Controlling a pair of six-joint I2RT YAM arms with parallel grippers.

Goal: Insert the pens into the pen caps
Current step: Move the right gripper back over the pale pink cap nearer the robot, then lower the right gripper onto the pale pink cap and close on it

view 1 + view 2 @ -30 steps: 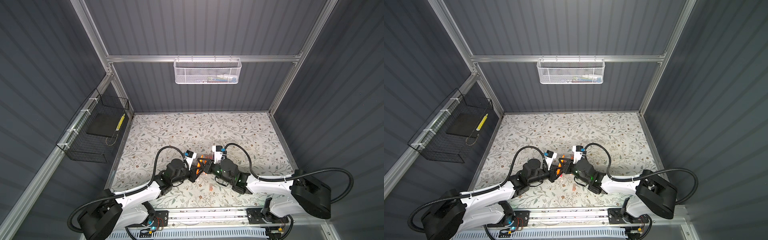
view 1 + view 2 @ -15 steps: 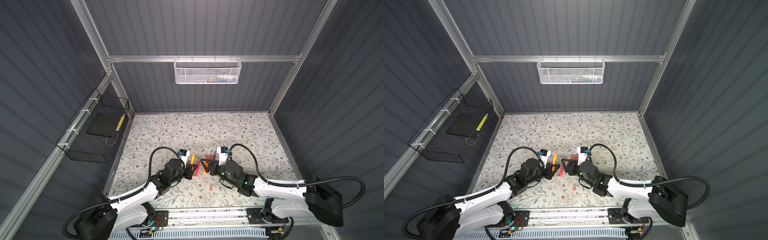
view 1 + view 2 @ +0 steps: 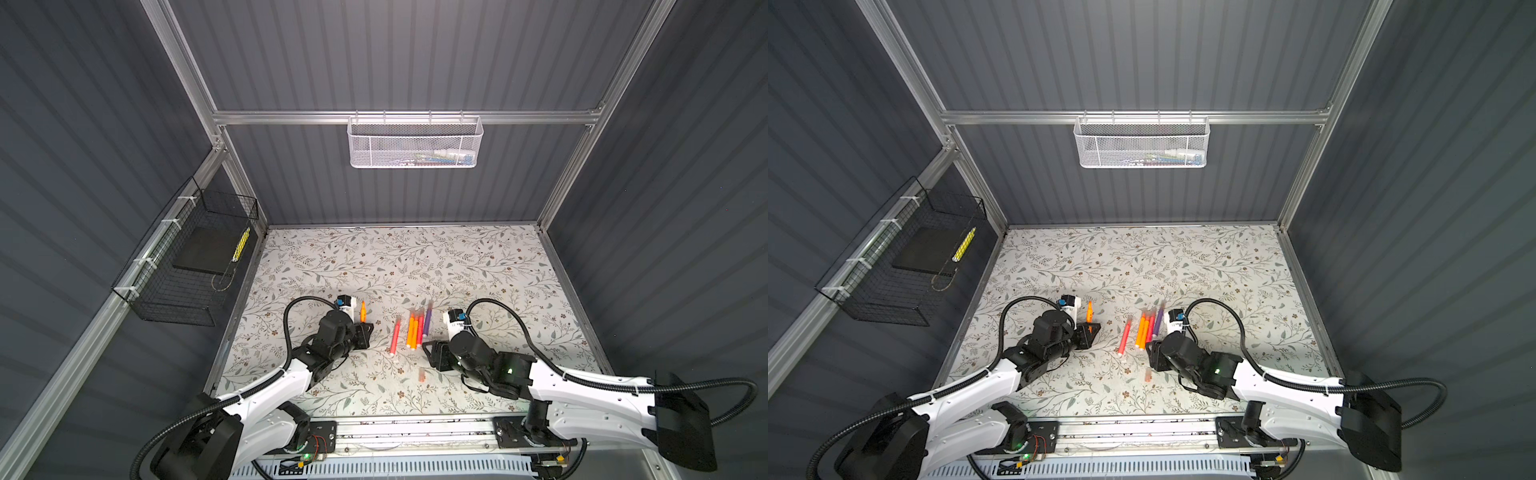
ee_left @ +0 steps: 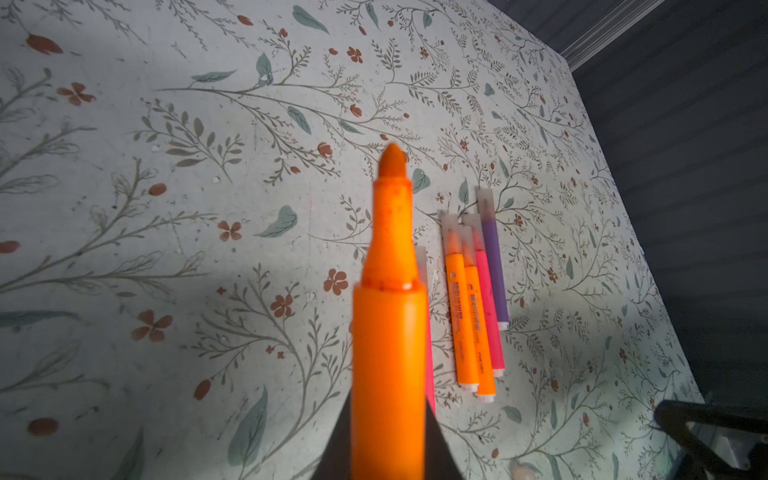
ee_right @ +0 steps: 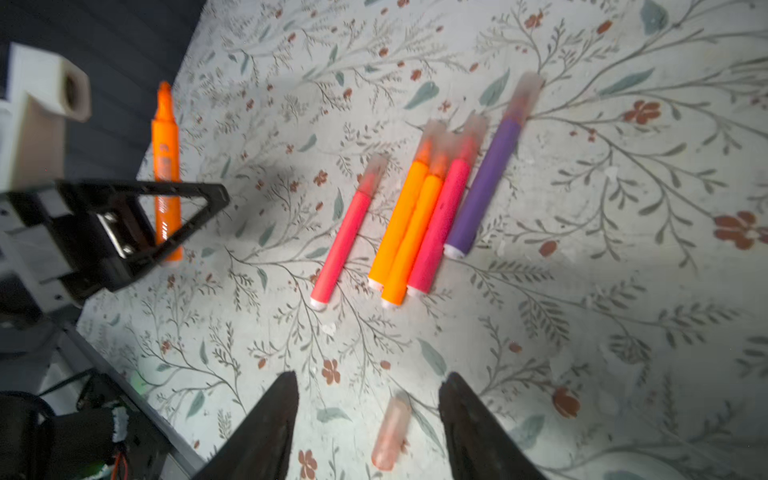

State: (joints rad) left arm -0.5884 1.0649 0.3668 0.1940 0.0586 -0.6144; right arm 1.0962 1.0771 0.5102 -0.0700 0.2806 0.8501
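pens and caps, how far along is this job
Done: five capped pens lie on the table: two orange, two pink-red, one purple. In hand: the left gripper is shut on the last orange pen, its tip bare. Left: one loose cap lies on the table, clear of the open right gripper, ungrasped; it goes on that pen.

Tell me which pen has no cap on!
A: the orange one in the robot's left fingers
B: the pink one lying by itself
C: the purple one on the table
A: the orange pen pinched in the left fingers shows its bare tip, while the other five pens all wear caps.
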